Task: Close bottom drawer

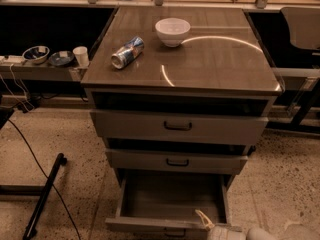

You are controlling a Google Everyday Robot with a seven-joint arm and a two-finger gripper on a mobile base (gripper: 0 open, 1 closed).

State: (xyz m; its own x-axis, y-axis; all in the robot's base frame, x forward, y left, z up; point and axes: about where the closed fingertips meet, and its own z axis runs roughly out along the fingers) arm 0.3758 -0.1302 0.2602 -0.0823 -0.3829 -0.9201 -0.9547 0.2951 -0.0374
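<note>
The bottom drawer (pixel 170 199) of the grey-beige cabinet stands pulled far out, its inside empty. Its low front panel (pixel 150 225) runs along the bottom edge of the view, and its handle is barely visible at the frame edge. My gripper (pixel 206 223) is at the front panel's right part, its pale fingertip (pixel 202 217) reaching over the panel's top edge into the drawer. The white arm comes in from the bottom right corner. The mid-width drawer (pixel 176 161) and the widest drawer (pixel 178 126) above stand slightly out.
On the cabinet top lie a crushed can (pixel 127 52) and a white bowl (pixel 172 31). A shelf at left holds two bowls (pixel 36 54) and a cup (pixel 80 55). A black stand leg (pixel 44 194) and cable cross the speckled floor at left. A chair (pixel 302 29) stands at right.
</note>
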